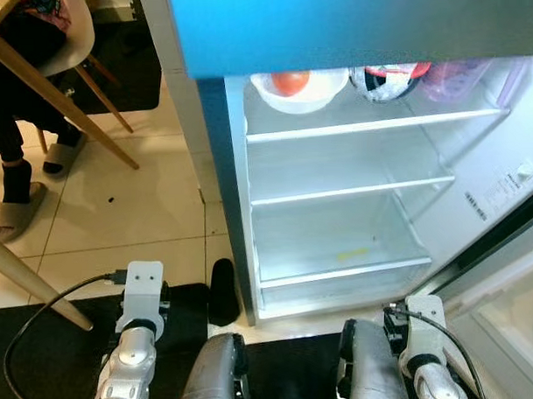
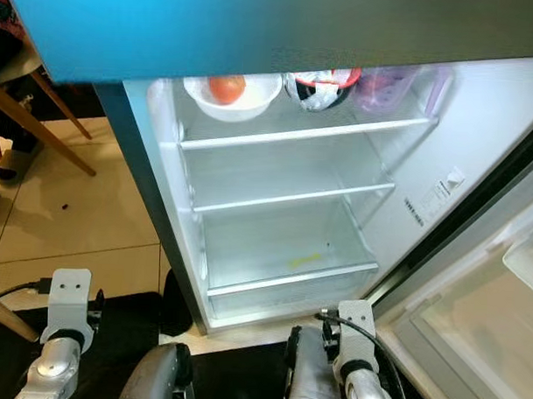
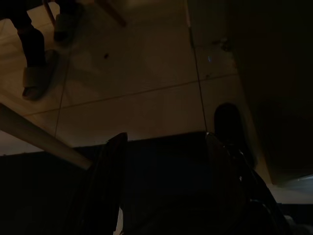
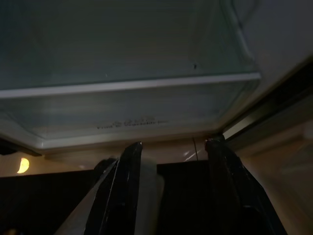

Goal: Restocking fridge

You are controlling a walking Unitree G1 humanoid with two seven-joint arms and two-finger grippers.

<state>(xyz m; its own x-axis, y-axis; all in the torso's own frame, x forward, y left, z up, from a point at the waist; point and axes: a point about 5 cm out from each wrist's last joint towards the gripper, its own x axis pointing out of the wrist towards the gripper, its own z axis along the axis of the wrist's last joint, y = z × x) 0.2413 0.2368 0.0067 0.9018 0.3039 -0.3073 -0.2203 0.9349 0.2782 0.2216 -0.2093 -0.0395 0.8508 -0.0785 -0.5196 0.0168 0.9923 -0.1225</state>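
- Fridge (image 1: 336, 211) is seen open straight ahead; its door (image 2: 473, 312) is swung out on the right.
- Right gripper (image 4: 171, 161) is held low before the bottom drawer (image 4: 127, 112), fingers parted, nothing gripped.
- Left gripper (image 3: 164, 161) is hung over a dark mat (image 1: 60, 341), fingers apart, empty.
- Top shelf is loaded: white bowl (image 1: 301, 91) with an orange item (image 1: 290, 81), a patterned bowl (image 1: 389, 81), a purple container (image 1: 455, 79).
- Lower shelves are bare.
- Left side: table leg (image 1: 36, 288), seated person's slippered foot (image 1: 16, 213) on tile.

Fridge wall sticker (image 1: 526, 171): print seen, too small to be read.
Crisper drawer front (image 4: 126, 123): faint embossed line noted, not legible.
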